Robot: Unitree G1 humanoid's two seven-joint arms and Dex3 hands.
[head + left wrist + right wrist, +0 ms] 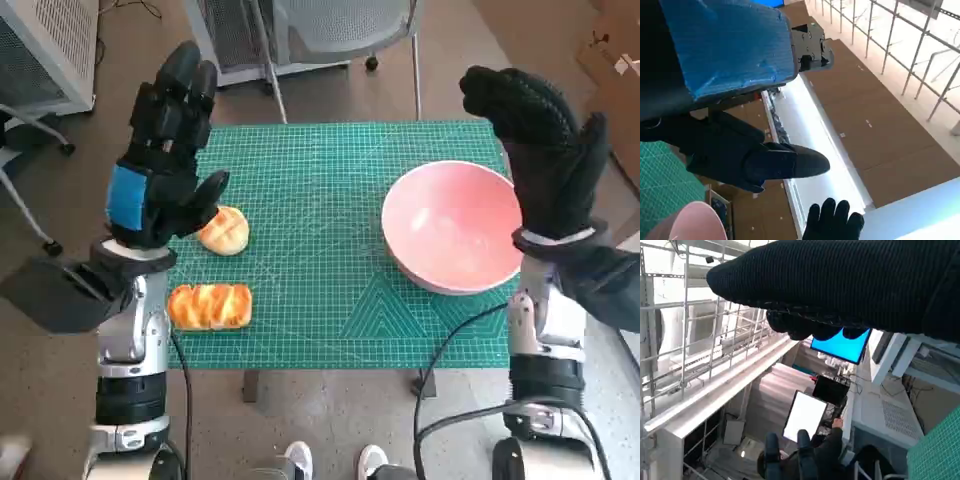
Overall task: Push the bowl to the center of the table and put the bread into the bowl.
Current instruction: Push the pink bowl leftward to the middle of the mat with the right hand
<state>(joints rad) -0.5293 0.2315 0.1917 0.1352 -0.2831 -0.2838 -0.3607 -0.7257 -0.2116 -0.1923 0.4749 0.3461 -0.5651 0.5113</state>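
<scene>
Head view, table (330, 300): showing a green cutting mat covering the tabletop, which is carrying all the task's things.
Bowl (455, 225): pink, sitting near the right edge, off centre.
Right hand (540, 150): hovering raised just beside the bowl's outer, right-edge side, fingers spreading apart, holding nothing; nearer the bowl, so a leftward push looks due first.
Left hand (165, 160): hanging over the left edge, fingers apart, gripping nothing.
Long bread (210, 306): lying near the front-left corner, long axis running left-right.
Round bread (224, 230): lying just behind it, beside the left hand.

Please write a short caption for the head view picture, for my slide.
Both hands, left and right, raised open above green mat; pink bowl at right, two breads at left.
</scene>
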